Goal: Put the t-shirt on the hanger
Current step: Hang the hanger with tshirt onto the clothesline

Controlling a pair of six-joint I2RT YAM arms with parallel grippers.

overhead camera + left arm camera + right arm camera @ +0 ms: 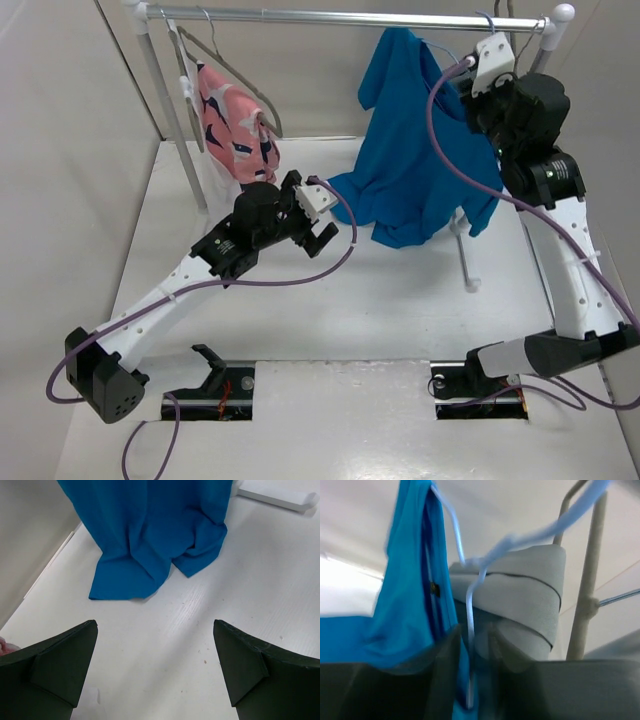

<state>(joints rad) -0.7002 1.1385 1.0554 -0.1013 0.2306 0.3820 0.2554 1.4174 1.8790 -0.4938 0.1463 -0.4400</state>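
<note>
The t-shirt [410, 150] hangs off the hanger [468, 625] up at the rail [330, 16], at 1 o'clock in the overhead view. Its hem is pooled on the table [380, 320] below. The shirt looks bunched to one side of the wire rather than sitting square on both shoulders.

The right gripper [493, 58] is at the hanger's neck. The wire runs between its fingers, which sit close together. They only flank the wire and do not pinch it.

The left gripper [312, 212] hovers at 8 o'clock of the hem, with its fingers spread wide and holding nothing.

The step in hand seems to be settling the loaded hanger on the rail. The next move is probably a tug to even out the cloth.
</note>
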